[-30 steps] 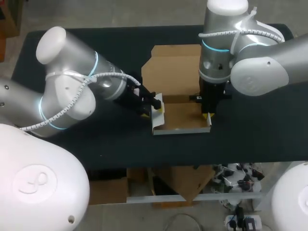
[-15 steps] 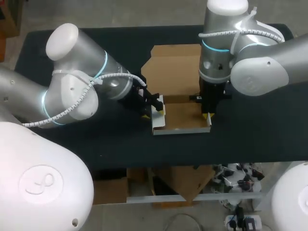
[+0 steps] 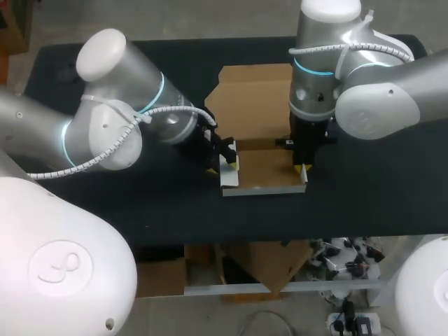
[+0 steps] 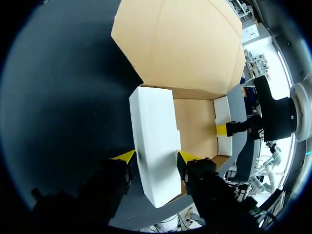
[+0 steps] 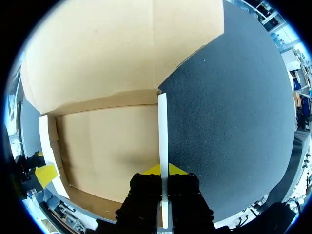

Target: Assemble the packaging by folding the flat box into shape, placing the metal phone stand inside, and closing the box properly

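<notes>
Step in hand: folding the flat box into shape. The tray's walls are being stood up, and nothing is packed yet.
Box: the cardboard box (image 3: 262, 169) lies near the middle of the black table (image 3: 378, 192), brown inside and white outside.
Lid panel: the lid panel (image 3: 252, 101) lies flat and open at 12 o'clock from the tray floor.
Left gripper: the left gripper (image 3: 227, 159) is at the tray's 9 o'clock side. It straddles the left side wall (image 4: 153, 141), one yellow tip on each face. Both tips seem to press the wall, though the wrist view leaves the contact a little uncertain, so I take it as grasped.
Right gripper: the right gripper (image 3: 302, 168) is at the 3 o'clock side, pointing straight down. Its fingers are clenched on the thin, upright right side wall (image 5: 162, 131).
Front wall: the front wall (image 3: 264, 189), at 6 o'clock, shows as a white strip and looks raised.
Phone stand: the metal phone stand appears in none of the views.
Next move: the left wall looks tilted and likely needs bringing fully upright and tucking in. The right side has to stay pinned while that happens so the tray does not slide. After that come the stand and the lid.
Risk: too hard a pull at 9 o'clock may drag the box or crease the wall.
</notes>
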Controlling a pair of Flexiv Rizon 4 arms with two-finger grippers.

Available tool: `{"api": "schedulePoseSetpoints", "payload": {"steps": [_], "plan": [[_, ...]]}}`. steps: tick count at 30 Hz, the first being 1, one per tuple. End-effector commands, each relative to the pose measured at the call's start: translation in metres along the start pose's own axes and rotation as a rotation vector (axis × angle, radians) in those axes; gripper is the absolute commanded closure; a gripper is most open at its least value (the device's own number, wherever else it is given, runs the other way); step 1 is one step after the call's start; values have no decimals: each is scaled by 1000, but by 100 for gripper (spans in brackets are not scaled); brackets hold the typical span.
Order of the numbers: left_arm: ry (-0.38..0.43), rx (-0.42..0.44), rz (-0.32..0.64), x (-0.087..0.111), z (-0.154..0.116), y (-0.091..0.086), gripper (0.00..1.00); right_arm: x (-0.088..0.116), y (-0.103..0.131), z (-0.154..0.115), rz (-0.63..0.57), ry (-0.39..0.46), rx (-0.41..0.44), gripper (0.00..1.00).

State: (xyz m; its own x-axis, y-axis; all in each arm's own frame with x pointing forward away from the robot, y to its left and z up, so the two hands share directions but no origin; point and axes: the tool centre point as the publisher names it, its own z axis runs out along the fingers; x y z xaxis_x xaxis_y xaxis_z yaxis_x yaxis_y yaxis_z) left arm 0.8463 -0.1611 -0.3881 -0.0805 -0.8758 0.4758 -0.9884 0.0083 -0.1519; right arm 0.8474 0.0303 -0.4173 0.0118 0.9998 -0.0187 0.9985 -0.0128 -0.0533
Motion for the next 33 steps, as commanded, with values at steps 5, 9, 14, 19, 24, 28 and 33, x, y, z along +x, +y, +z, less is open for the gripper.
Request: {"api": "schedulePoseSetpoints", "payload": {"steps": [5,9,14,19,24,28,33], "plan": [[-159,10,-10,2,1,4,49,1,0,0,1,-2,0,100],[-164,5,-23,0,3,4,51,1,0,0,1,-2,0,100],[-177,2,-35,-3,4,3,54,1,0,0,1,-2,0,100],[-209,10,-46,-5,5,2,56,1,0,0,1,-2,0,100],[-234,16,-52,-7,5,0,58,1,0,0,1,-2,0,100],[-247,18,-55,-8,5,0,59,1,0,0,1,-2,0,100],[-265,20,-60,-9,6,-3,60,1,0,0,1,-2,0,100]]}}
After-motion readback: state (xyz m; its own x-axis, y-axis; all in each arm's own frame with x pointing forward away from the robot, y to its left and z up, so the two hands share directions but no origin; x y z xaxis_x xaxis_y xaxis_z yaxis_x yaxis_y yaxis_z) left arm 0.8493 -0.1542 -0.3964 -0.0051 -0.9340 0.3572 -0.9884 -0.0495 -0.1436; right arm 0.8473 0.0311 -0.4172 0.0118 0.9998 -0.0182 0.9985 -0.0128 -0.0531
